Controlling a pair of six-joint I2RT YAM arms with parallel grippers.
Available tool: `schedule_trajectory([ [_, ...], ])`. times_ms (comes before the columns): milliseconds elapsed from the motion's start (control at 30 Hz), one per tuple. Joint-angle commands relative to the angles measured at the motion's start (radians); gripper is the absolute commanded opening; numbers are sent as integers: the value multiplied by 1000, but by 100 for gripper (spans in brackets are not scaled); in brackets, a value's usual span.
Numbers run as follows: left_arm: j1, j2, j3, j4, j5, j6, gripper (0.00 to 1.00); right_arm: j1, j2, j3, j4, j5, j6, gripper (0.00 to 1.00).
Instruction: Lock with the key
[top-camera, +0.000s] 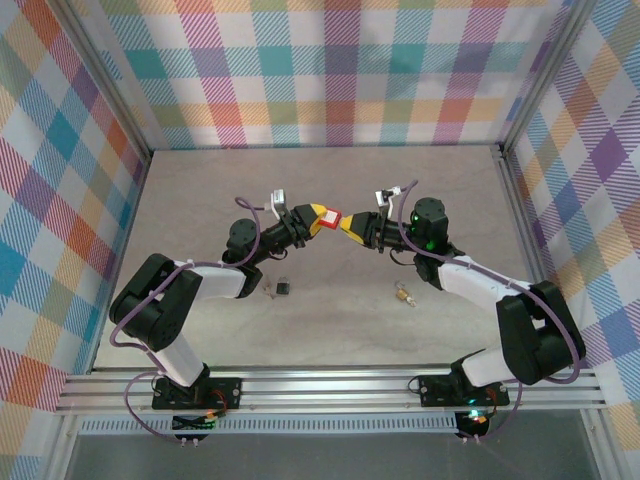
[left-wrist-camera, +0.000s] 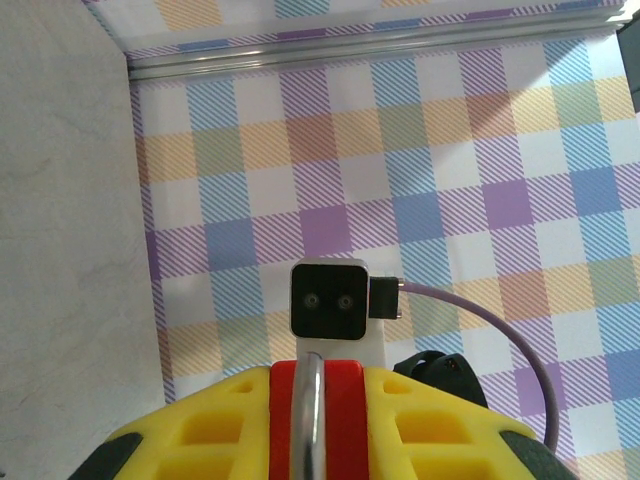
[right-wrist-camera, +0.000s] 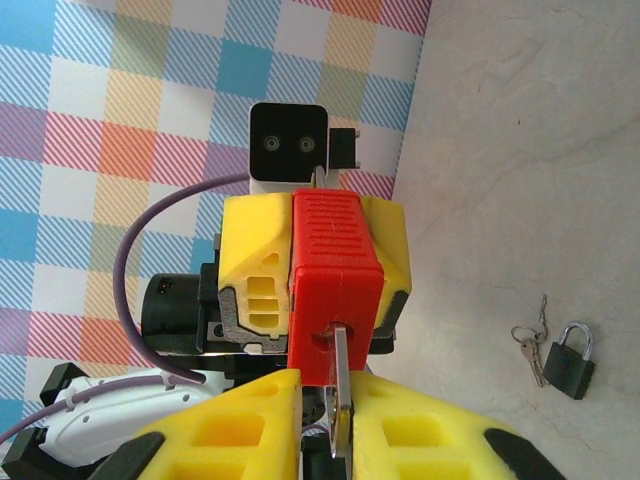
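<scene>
A red padlock (top-camera: 331, 215) is held up over the middle of the table, with my left gripper (top-camera: 320, 217) shut on it. In the left wrist view the lock's red body (left-wrist-camera: 348, 420) and silver shackle (left-wrist-camera: 310, 420) sit between the yellow fingers (left-wrist-camera: 200, 440). My right gripper (top-camera: 352, 228) faces it from the right, part open around a silver key (right-wrist-camera: 341, 400). The key's tip is in the keyhole on the padlock's (right-wrist-camera: 335, 270) near end. The blade stands edge-on between the right gripper's yellow fingers (right-wrist-camera: 240, 430).
A small black padlock (top-camera: 283, 288) with loose keys (top-camera: 269, 291) lies on the table below the left arm. It also appears in the right wrist view as the black padlock (right-wrist-camera: 568, 362). A brass padlock (top-camera: 404, 294) lies below the right arm. Checked walls enclose the table.
</scene>
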Motion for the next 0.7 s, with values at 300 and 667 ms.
schedule_trajectory([
  [300, 9, -12, 5, 62, 1, 6, 0, 5, -6, 27, 10, -4, -30, 19],
  [667, 9, -6, 10, 64, 8, 2, 0, 5, -2, 36, 8, 0, -27, 17],
])
